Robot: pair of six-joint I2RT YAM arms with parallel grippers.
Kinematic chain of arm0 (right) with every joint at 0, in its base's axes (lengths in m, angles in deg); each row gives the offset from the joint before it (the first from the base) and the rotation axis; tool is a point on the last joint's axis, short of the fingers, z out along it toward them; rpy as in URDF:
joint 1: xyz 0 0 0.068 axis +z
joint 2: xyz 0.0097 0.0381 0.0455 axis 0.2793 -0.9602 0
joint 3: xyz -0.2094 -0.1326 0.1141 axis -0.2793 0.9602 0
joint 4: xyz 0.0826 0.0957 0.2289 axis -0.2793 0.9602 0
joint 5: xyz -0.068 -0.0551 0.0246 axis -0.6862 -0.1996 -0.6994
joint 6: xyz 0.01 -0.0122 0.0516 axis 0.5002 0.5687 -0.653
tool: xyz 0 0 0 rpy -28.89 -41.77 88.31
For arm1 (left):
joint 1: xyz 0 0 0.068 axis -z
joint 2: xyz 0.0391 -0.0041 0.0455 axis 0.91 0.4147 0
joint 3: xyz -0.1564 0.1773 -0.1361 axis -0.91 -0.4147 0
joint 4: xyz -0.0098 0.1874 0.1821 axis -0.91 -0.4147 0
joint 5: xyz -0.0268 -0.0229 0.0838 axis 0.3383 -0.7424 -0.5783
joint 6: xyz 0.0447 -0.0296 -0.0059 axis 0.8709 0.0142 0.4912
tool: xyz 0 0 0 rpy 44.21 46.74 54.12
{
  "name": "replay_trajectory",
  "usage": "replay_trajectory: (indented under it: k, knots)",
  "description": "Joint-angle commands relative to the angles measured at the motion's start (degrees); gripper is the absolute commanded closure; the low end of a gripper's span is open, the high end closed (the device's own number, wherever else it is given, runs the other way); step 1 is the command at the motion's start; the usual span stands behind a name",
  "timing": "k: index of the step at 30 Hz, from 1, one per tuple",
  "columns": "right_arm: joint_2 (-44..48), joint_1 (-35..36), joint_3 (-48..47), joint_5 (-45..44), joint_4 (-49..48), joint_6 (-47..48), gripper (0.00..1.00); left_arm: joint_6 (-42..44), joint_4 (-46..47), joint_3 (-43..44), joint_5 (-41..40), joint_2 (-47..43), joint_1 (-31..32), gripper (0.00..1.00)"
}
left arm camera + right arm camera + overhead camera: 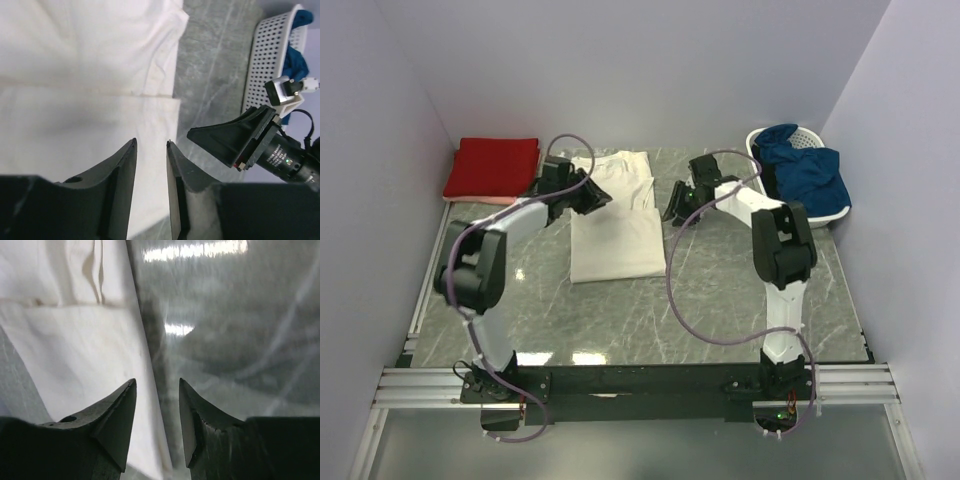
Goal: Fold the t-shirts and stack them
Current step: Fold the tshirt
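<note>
The left gripper [151, 143] and right gripper [157, 381] hung slightly parted and empty at either side of the half-folded cream shirt [612, 230] mid-table, seemingly poised to pinch it for another fold, the folded red shirt [492, 167] lying back-left.

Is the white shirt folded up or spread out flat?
Partly folded. The cream shirt lies as a long strip, with no sleeves sticking out and a layered edge across its middle.
</note>
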Motion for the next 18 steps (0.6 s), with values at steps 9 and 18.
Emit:
replay_trajectory:
  k: [9, 18]
  knots:
    - [28.97, 1.07, 33.86, 3.25, -17.93, -5.55, 0.52, -4.26, 3.06, -31.6, -7.69, -32.05, -0.54, 0.61]
    - [32.94, 7.66, 38.54, 2.74, -21.29, -8.98, 0.55, -6.02, 2.81, -47.61, -11.04, -46.67, -0.54, 0.6]
